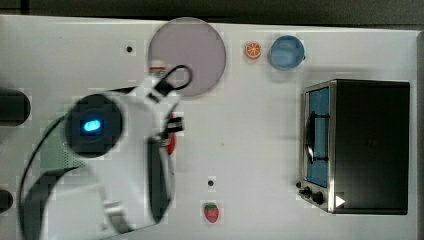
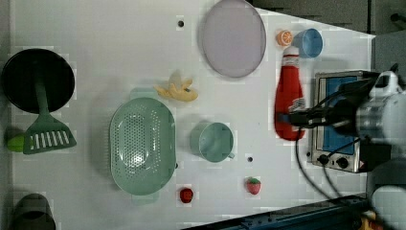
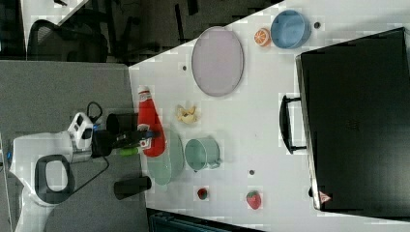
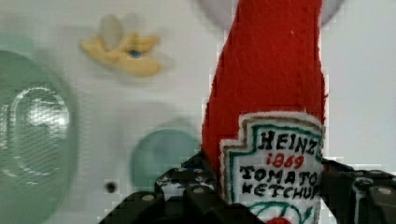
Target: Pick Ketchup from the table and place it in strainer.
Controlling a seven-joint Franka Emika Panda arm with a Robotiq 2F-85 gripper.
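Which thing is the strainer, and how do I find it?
Find the white table in the left view, then the round black pan with a green spatula at the left view's left edge. Just right of them sits the strainer: a big pale mint oval basket full of tiny holes. The teal cup beside it is smaller, round and solid.

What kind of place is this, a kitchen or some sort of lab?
Most likely a robot lab staged as a play kitchen. A white table carries a toaster oven, a strainer and toy food such as a strawberry, while office chairs stand beyond it.
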